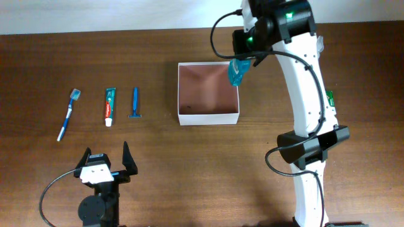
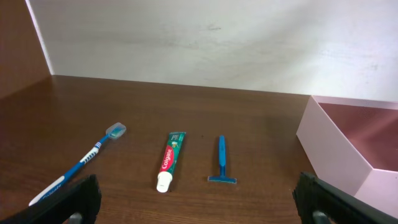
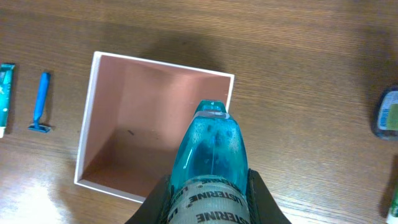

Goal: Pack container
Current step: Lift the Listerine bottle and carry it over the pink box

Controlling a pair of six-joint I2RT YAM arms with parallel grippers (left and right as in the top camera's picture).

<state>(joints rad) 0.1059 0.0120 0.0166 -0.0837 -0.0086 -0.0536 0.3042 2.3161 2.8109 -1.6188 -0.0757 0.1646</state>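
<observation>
Teal bottle (image 3: 208, 149) over white-walled container (image 1: 208, 118)

Right wrist view: the blue bottle (image 3: 211, 155) runs off the bottom edge with its label half lost. The right claw (image 3: 208, 186) shows only as dark slivers on either side of it. At the right edge a dark item (image 3: 387, 115) is sliced off, possibly a small tub, too blurred to call. The toothpaste (image 3: 4, 93) is clipped at the left edge. Left wrist view: the container (image 2: 339, 146) is cut by the right edge. The left claw (image 2: 196, 186) barely pokes in at the bottom corners. The toothbrush (image 2: 87, 158) has its handle end low in the frame beside one finger.
</observation>
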